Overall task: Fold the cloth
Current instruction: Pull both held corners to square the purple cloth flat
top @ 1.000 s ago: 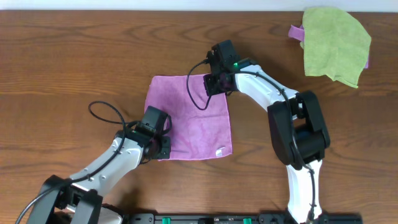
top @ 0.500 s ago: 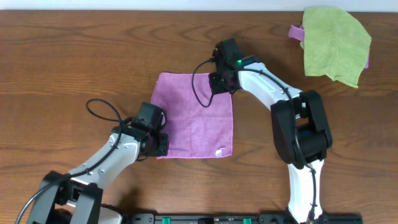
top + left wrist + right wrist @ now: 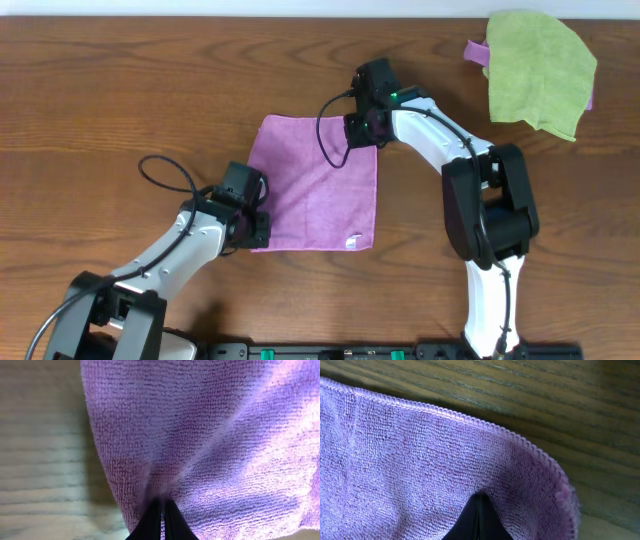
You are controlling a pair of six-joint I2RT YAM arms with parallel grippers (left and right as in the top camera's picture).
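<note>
Grasping step: left gripper (image 3: 252, 230) and right gripper (image 3: 362, 130) are clamped tight on opposite corners of the purple cloth (image 3: 315, 185); next, probably lift and fold across.

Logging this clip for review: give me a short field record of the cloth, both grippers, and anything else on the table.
purple cloth: spread open, unfolded, on table
left gripper: shut, pinching cloth's near-left corner
right gripper: shut, pinching cloth's far-right corner
green cloth: lying flat, far right, apart from arms
</note>
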